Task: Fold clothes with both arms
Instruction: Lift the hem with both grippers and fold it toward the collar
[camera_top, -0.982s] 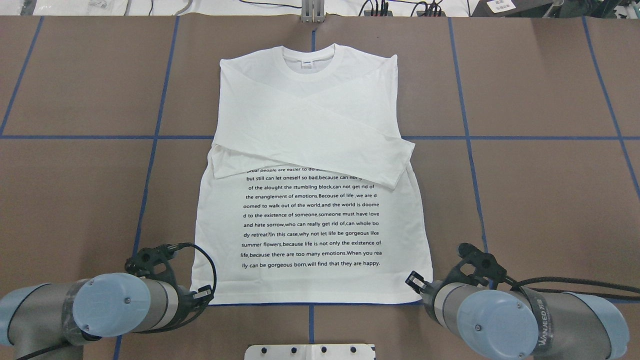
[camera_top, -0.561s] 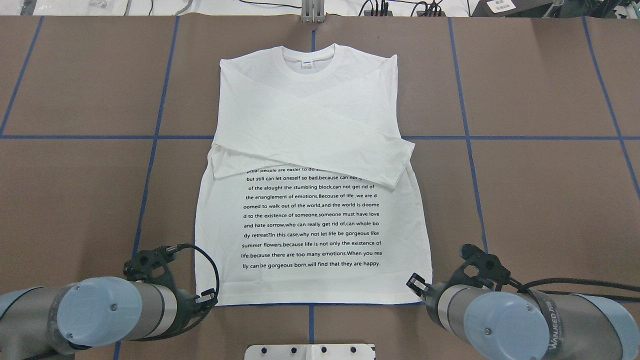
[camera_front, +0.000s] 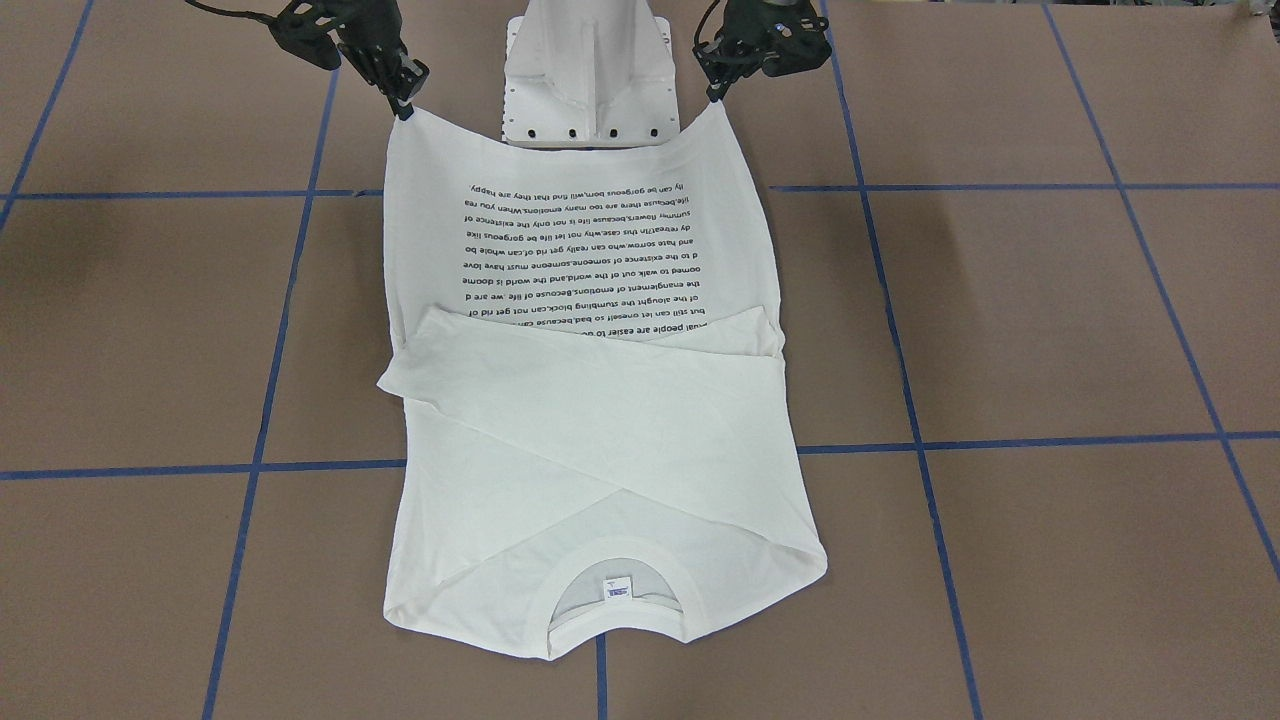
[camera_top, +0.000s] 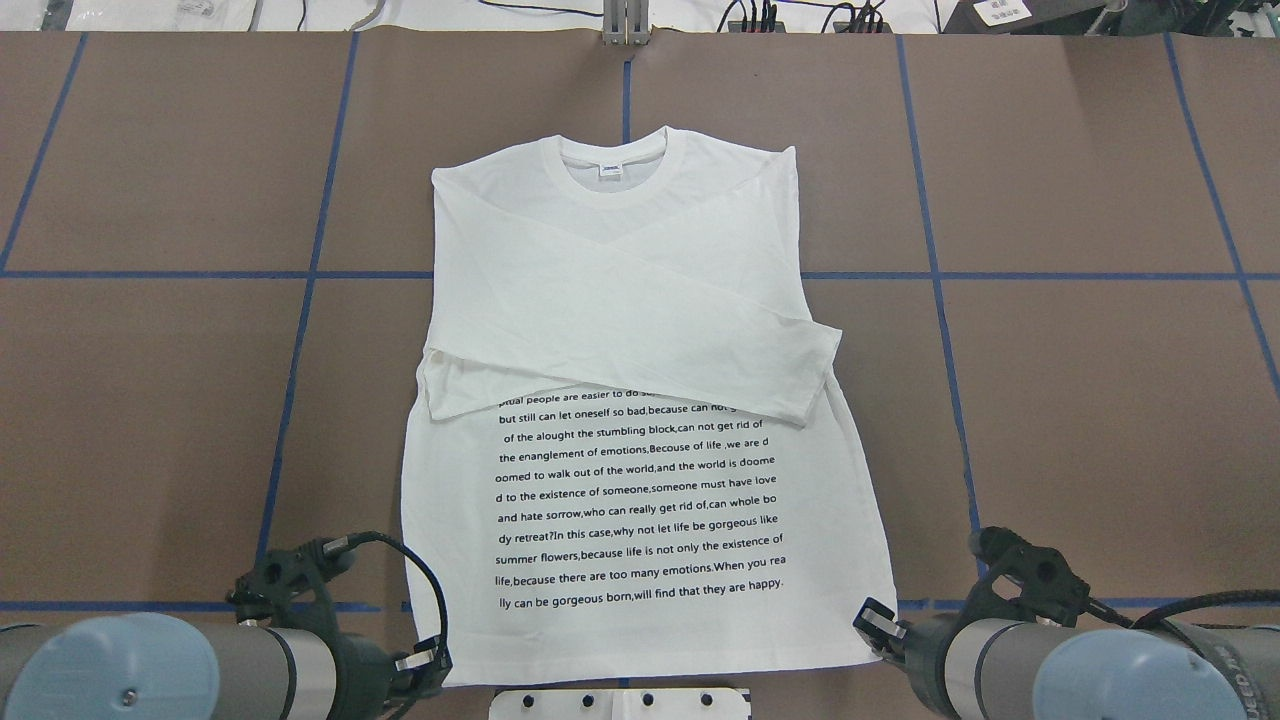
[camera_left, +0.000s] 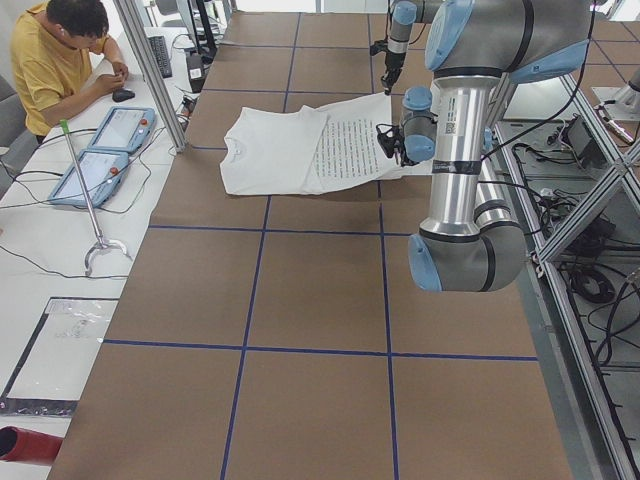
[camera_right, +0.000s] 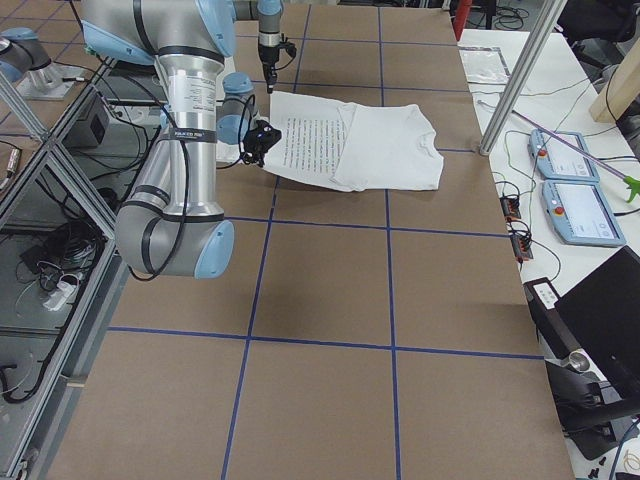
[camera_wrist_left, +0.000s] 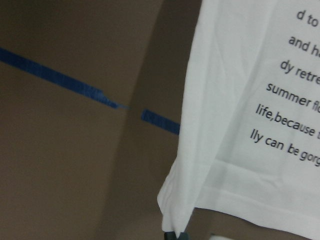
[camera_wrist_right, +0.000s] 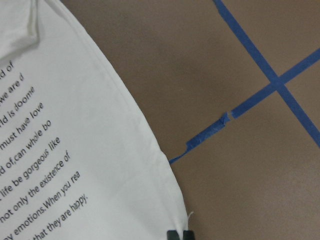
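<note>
White T-shirt (camera_top: 640, 300), sleeves crossed, left gripper (camera_top: 428, 668) clamped on hem corner at 7 o'clock, right gripper (camera_top: 878, 632) likewise at 5 o'clock.

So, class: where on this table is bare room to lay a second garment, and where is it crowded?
Bare table lies wide on the robot's right of the T-shirt, likewise on its left, plus a narrower band beyond the collar. Crowded: the near edge, where left gripper and right gripper pinch the hem corners beside the white base.

T-shirt (camera_top: 640, 300) print, nearest line: "lly can be gorgeous born,will find that they are happy."
</note>
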